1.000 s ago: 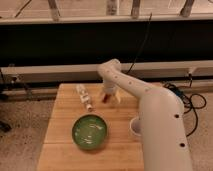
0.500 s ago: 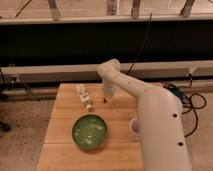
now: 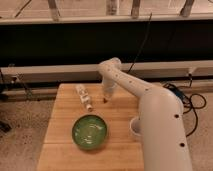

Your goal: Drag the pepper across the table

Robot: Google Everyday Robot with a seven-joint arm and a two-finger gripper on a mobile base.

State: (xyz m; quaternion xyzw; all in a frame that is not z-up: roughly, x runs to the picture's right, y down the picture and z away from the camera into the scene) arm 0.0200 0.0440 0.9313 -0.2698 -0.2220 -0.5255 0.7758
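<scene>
Gripper is down at the table, tip right on or just over the pepper, a tiny dark red speck near the far edge. Honestly can't tell what the claw itself is doing. Left to right: pale bottle lying on its side just left of the pepper, green bowl nearer the front, white cup half behind the arm. Looks like the grasping step to me. Next it needs to close the claw on the pepper and lift it.
</scene>
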